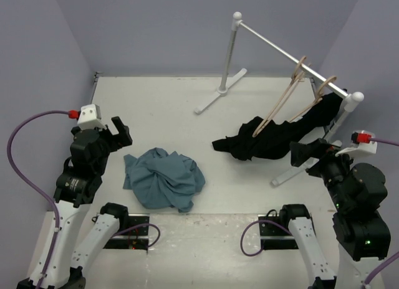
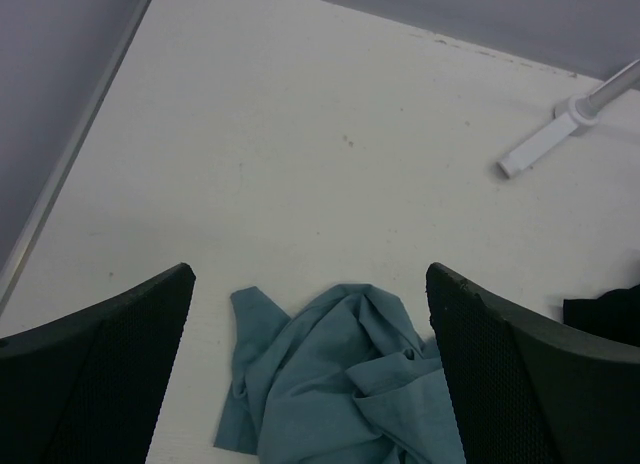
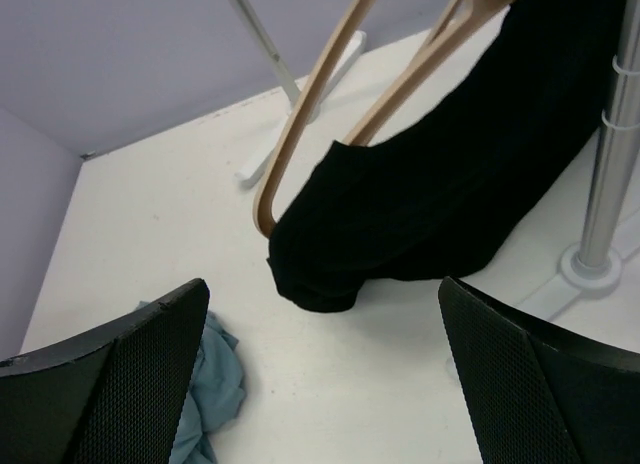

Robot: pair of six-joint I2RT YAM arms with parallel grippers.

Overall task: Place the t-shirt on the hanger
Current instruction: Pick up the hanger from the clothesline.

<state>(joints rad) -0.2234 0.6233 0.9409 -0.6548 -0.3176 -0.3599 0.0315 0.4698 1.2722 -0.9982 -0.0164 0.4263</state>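
Note:
The t-shirt (image 1: 163,179) is a blue-grey crumpled heap on the white table, between the two arms. It also shows below my left gripper (image 2: 340,374) and at the lower left of the right wrist view (image 3: 210,394). The hanger (image 1: 278,102) (image 3: 313,104), pale wood, hangs tilted from the rack's rail, its lower end bare beside a black garment (image 1: 274,138). My left gripper (image 1: 121,132) (image 2: 310,274) hovers open to the left of the t-shirt. My right gripper (image 1: 305,153) (image 3: 325,284) is open near the black garment (image 3: 450,184), holding nothing.
A twin hanger (image 1: 310,105) (image 3: 420,59) hangs to the right on the same rail (image 1: 283,52) and runs into the black garment, which sags onto the table. The white rack's feet (image 2: 540,149) and post (image 3: 610,154) stand at the back and right. Lilac walls enclose the table.

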